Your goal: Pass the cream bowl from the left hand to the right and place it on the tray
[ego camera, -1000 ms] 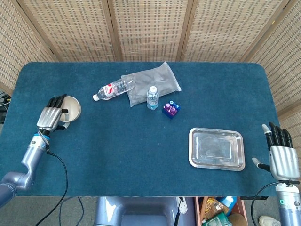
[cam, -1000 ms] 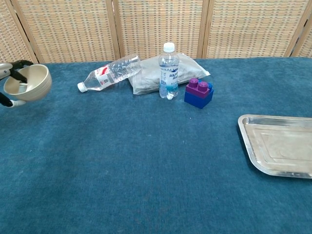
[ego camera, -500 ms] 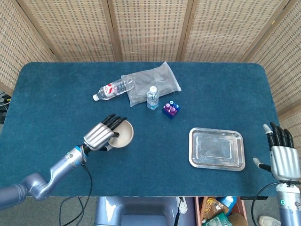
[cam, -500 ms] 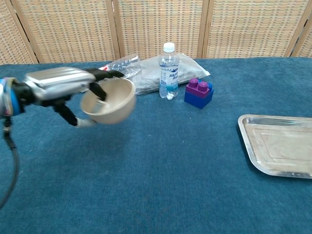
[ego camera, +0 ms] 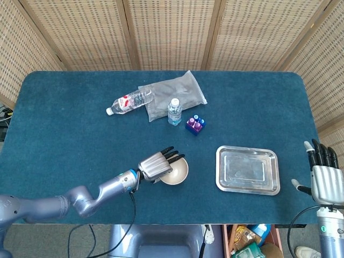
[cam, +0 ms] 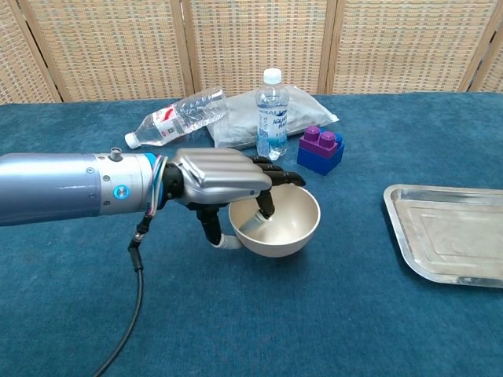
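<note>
My left hand [ego camera: 156, 167] [cam: 216, 182] grips the cream bowl [ego camera: 176, 171] [cam: 277, 222] by its near rim, fingers hooked inside and thumb under it. The bowl sits upright just above the blue cloth, left of the metal tray [ego camera: 248, 170] [cam: 449, 232]. My right hand [ego camera: 324, 178] hangs open at the table's right front corner, fingers spread, well right of the tray; the chest view does not show it.
At the back middle lie a clear bottle [ego camera: 129, 101] [cam: 173, 117] on its side and a grey pouch [ego camera: 173, 94] [cam: 302, 110]. A small water bottle [ego camera: 174, 112] [cam: 271, 114] stands by a blue and purple block [ego camera: 194, 124] [cam: 321, 149].
My left arm has carried the bowl from the table's far left edge rightward to the middle front, close to the tray. The right hand has barely moved.
</note>
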Robot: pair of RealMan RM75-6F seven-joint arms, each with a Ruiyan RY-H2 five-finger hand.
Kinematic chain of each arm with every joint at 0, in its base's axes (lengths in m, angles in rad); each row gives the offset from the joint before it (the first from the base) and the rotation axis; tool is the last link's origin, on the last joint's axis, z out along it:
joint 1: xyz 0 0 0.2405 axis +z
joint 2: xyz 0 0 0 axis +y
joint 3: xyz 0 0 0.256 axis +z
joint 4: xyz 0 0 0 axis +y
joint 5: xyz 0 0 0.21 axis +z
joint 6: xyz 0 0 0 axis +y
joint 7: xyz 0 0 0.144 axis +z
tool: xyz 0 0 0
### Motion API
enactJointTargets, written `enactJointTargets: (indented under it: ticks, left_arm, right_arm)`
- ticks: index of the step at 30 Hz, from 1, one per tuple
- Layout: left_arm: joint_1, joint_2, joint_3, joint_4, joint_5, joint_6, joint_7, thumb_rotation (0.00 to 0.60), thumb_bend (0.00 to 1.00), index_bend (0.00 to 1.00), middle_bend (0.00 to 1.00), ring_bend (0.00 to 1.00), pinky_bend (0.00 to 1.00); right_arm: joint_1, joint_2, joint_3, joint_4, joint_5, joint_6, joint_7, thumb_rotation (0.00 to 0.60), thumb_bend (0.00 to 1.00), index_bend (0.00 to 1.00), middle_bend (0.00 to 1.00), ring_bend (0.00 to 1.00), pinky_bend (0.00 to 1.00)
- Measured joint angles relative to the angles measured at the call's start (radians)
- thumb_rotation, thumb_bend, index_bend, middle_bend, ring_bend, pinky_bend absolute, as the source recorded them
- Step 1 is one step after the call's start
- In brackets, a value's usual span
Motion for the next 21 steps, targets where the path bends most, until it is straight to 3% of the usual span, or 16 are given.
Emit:
enactJointTargets:
  ticks: [3,5,6,14,21]
  left_arm:
    - [-0.007,-0.006,0.002,0.004,-0.019,-0.008,0.02,0.6,0.21,0.3,0.0,0.0,0.0]
    - [-0.009,-0.006,0.004,0.004,-0.029,-0.012,0.031,0.6,0.07,0.06,0.0,0.0,0.0]
    - [-0.01,-0.005,0.006,0.002,-0.035,-0.013,0.042,0.6,0.04,0.02,0.0,0.0,0.0]
    - [0.008,0.061,0.005,-0.074,-0.077,0.028,0.084,0.6,0.0,0.0,0.0,0.0,0.0]
    - [0.12,0.276,-0.019,-0.222,-0.153,0.206,0.118,0.6,0.0,0.0,0.0,0.0,0.0]
  right_arm:
    - [0.0,0.002,0.001,0.0,0.002,-0.002,0.003,0.6,0.0,0.0,0.0,0.0,0.0]
    - [0.001,0.003,0.0,0.0,0.002,-0.002,0.005,0.6,0.0,0.0,0.0,0.0,0.0]
    - [0.001,0.003,0.0,0.0,0.001,-0.002,0.006,0.6,0.0,0.0,0.0,0.0,0.0]
    - [-0.002,0.006,-0.007,-0.007,-0.017,0.007,0.008,0.6,0.0,0.0,0.0,0.0,0.0]
    - [0.003,0.002,-0.033,-0.01,-0.069,0.004,-0.003,0.6,0.0,0.0,0.0,0.0,0.0]
